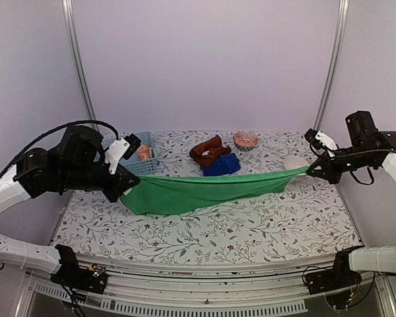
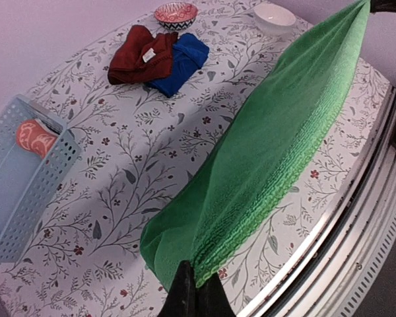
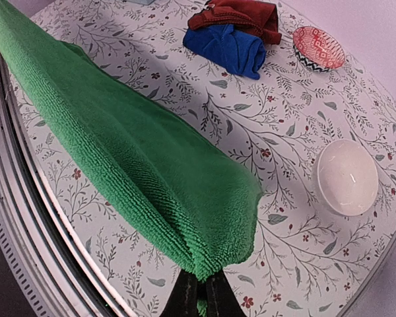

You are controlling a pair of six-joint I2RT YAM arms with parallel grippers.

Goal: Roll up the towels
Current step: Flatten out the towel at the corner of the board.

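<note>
A plain green towel [image 1: 198, 190] hangs stretched above the table between my two grippers. My left gripper [image 1: 124, 189] is shut on its left corner, and in the left wrist view the green towel [image 2: 270, 145] runs up from the left gripper [image 2: 197, 285]. My right gripper [image 1: 310, 172] is shut on the right corner; the green towel [image 3: 132, 158] bunches at the right gripper [image 3: 203, 282]. A rust-brown towel [image 1: 209, 150] and a deep blue towel [image 1: 222, 164] lie together at the back. An orange patterned towel [image 1: 143, 152] sits in the basket.
A light blue slotted basket [image 1: 137, 160] stands at the back left. A red patterned bowl [image 1: 245, 139] sits at the back, and a small white bowl [image 1: 294, 162] lies near the right gripper. The table's metal front rail [image 1: 204, 264] runs along the near edge.
</note>
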